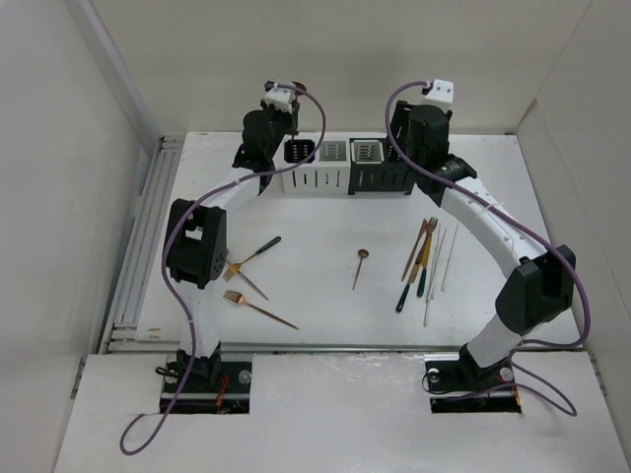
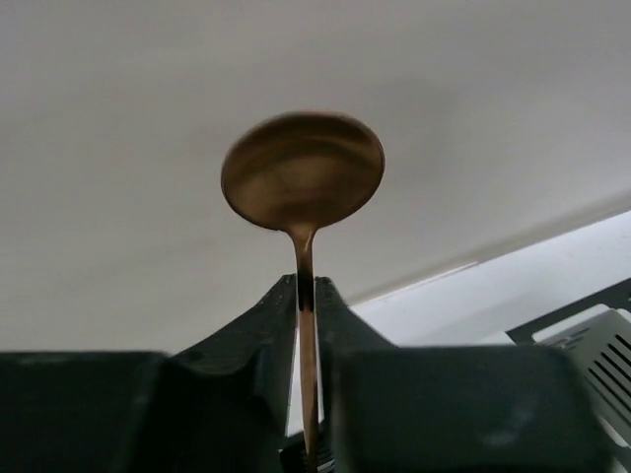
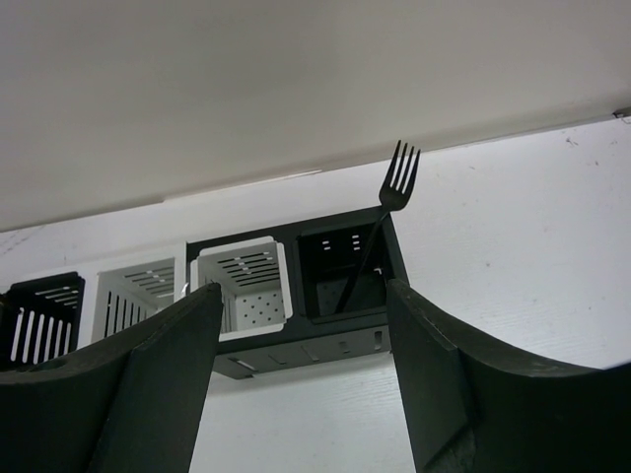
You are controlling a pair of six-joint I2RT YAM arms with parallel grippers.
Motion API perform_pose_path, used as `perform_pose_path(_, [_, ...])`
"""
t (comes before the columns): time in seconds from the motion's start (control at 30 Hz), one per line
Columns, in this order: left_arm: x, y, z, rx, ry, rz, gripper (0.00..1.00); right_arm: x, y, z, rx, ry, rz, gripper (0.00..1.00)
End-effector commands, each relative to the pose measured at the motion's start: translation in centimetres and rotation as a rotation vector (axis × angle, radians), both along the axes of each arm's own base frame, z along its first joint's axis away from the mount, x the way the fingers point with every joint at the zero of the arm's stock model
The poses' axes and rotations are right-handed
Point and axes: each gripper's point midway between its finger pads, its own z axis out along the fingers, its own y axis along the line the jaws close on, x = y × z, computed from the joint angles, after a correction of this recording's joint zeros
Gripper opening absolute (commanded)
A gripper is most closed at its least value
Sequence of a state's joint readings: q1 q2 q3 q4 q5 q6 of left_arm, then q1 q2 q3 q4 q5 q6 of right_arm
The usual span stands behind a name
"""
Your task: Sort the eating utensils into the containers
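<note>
On the table [image 1: 306,227], the containers [image 1: 330,179] looked easy to miss: the left gripper [image 2: 306,296], jaws pinching a copper spoon [image 2: 303,169] bowl-up beside their left end, could drop it outside the rim if released off-centre. The jaws of the right gripper [image 3: 304,291] were spread; a fork [image 3: 399,172] leaned in the right-end black one.

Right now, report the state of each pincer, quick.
Left pincer: closed on a copper spoon, bowl end up.
Right pincer: open, holding nothing.

The copper spoon [image 2: 303,182] stands upright; dark fork [image 3: 395,183] leans in black container [image 3: 340,323].
</note>
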State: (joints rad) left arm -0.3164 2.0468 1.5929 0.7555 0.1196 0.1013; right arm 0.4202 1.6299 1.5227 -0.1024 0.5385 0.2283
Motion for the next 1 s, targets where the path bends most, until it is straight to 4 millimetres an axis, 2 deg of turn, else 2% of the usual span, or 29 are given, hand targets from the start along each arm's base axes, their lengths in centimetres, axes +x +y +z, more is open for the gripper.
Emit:
perform_pose_path(0.0, [-0.8, -0.2, 0.9, -0.042, 0.002, -0.018, 0.15, -0.5, 0.5, 2.3, 0.035, -0.062, 0.019, 0.72])
perform_pose_path(0.03, [-1.0, -0.2, -0.8, -0.040, 0.047, -0.019, 0.18, -0.4, 0.8, 2.3, 0.024, -0.059, 0.045, 0.74])
perform_pose_path(0.07, [-1.3, -0.1, -1.1, -0.044, 0.064, -0.020, 0.21, -0.5, 1.0, 2.2, 0.013, -0.056, 0.063, 0.76])
perform_pose_path(0.1, [-1.9, 0.0, -1.6, -0.049, 0.083, -0.021, 0.31, -0.8, 2.5, 2.2, -0.025, -0.051, 0.122, 0.81])
perform_pose_path(0.13, [-2.1, 0.1, -1.0, -0.053, 0.073, -0.021, 0.32, -0.8, 2.4, 2.2, -0.054, -0.049, 0.127, 0.83])
perform_pose_path(0.17, [-2.2, 0.8, -2.0, -0.045, 0.099, -0.009, 0.45, -1.3, 3.6, 2.1, -0.084, -0.049, 0.161, 0.87])
perform_pose_path(0.2, [-2.6, 0.9, -1.1, -0.056, 0.099, -0.011, 0.51, -1.4, 4.3, 1.7, -0.159, -0.038, 0.189, 0.94])
perform_pose_path(0.23, [-2.6, 1.8, -0.8, -0.072, 0.110, 0.009, 0.56, -1.7, 5.2, 1.7, -0.196, -0.038, 0.226, 0.95])
perform_pose_path(0.3, [-3.0, 2.6, -0.4, -0.087, 0.135, 0.019, 0.67, -2.7, 8.8, 0.8, -0.284, -0.012, 0.371, 0.96])
perform_pose_path(0.33, [-3.4, 3.2, 0.8, -0.094, 0.152, 0.028, 0.69, -3.3, 10.3, 0.3, -0.370, 0.001, 0.463, 0.96])
perform_pose_path(0.37, [-3.3, 4.4, 1.3, -0.113, 0.174, 0.054, 0.70, -4.3, 13.2, -0.7, -0.394, 0.016, 0.632, 0.96])
perform_pose_path(0.4, [-3.2, 5.2, 3.7, -0.132, 0.162, 0.074, 0.70, -5.9, 15.2, -1.5, -0.430, 0.066, 0.744, 0.96])
perform_pose_path(0.43, [-3.6, 6.2, 2.6, -0.124, 0.259, 0.110, 0.71, -6.2, 17.0, -4.2, -0.475, 0.131, 0.843, 0.96])
perform_pose_path(0.47, [-3.3, 8.2, 2.8, -0.137, 0.296, 0.183, 0.71, -7.5, 19.3, -5.6, -0.465, 0.168, 0.981, 0.96])
perform_pose_path(0.5, [-3.3, 9.4, 4.9, -0.189, 0.306, 0.225, 0.73, -8.4, 21.5, -5.3, -0.467, 0.166, 1.064, 0.96])
perform_pose_path(0.53, [-3.4, 10.8, 4.7, -0.207, 0.349, 0.281, 0.73, -8.9, 22.8, -9.8, -0.487, 0.288, 1.133, 0.96])
perform_pose_path(0.57, [-4.2, 14.1, 4.0, -0.245, 0.427, 0.401, 0.73, -9.9, 24.9, -9.9, -0.490, 0.289, 1.217, 0.96])
perform_pose_path(0.6, [-4.8, 16.0, 3.1, -0.234, 0.466, 0.468, 0.73, -10.2, 26.0, -12.5, -0.503, 0.332, 1.254, 1.00])
perform_pose_path(0.63, [-5.3, 17.5, 2.0, -0.274, 0.513, 0.527, 0.73, -10.1, 27.3, -12.0, -0.511, 0.322, 1.282, 1.00])
perform_pose_path(0.67, [-6.8, 19.1, 2.0, -0.280, 0.553, 0.576, 0.73, -9.6, 28.5, -15.7, -0.542, 0.381, 1.310, 1.00])
perform_pose_path(0.7, [-7.5, 21.4, 1.7, -0.294, 0.568, 0.632, 0.73, -9.5, 29.5, -16.5, -0.549, 0.384, 1.333, 1.00])
perform_pose_path(0.73, [-8.4, 22.6, 0.2, -0.283, 0.605, 0.669, 0.73, -8.9, 30.9, -15.6, -0.546, 0.340, 1.336, 1.00])
perform_pose_path(0.77, [-9.0, 23.4, -0.2, -0.284, 0.614, 0.686, 0.73, -9.1, 31.8, -17.9, -0.574, 0.368, 1.364, 1.00])
perform_pose_path(0.8, [-10.4, 24.6, 0.4, -0.293, 0.607, 0.708, 0.73, -8.7, 32.2, -18.1, -0.583, 0.348, 1.367, 1.00])
perform_pose_path(0.83, [-11.3, 25.4, -1.4, -0.273, 0.638, 0.733, 0.73, -9.2, 33.3, -18.2, -0.577, 0.320, 1.413, 1.00])
perform_pose_path(0.87, [-12.3, 26.4, -1.1, -0.271, 0.629, 0.750, 0.73, -9.5, 34.5, -18.4, -0.576, 0.283, 1.449, 1.00])
perform_pose_path(0.9, [-12.7, 26.3, -1.4, -0.268, 0.638, 0.751, 0.73, -9.4, 34.7, -18.1, -0.575, 0.267, 1.447, 1.00])
perform_pose_path(0.93, [-13.2, 27.0, -1.7, -0.273, 0.644, 0.759, 0.73, -10.2, 35.7, -18.8, -0.579, 0.259, 1.479, 1.00])
perform_pose_path(0.97, [-13.5, 26.7, -3.1, -0.256, 0.677, 0.749, 0.73, -10.5, 36.2, -18.8, -0.581, 0.252, 1.488, 1.00])
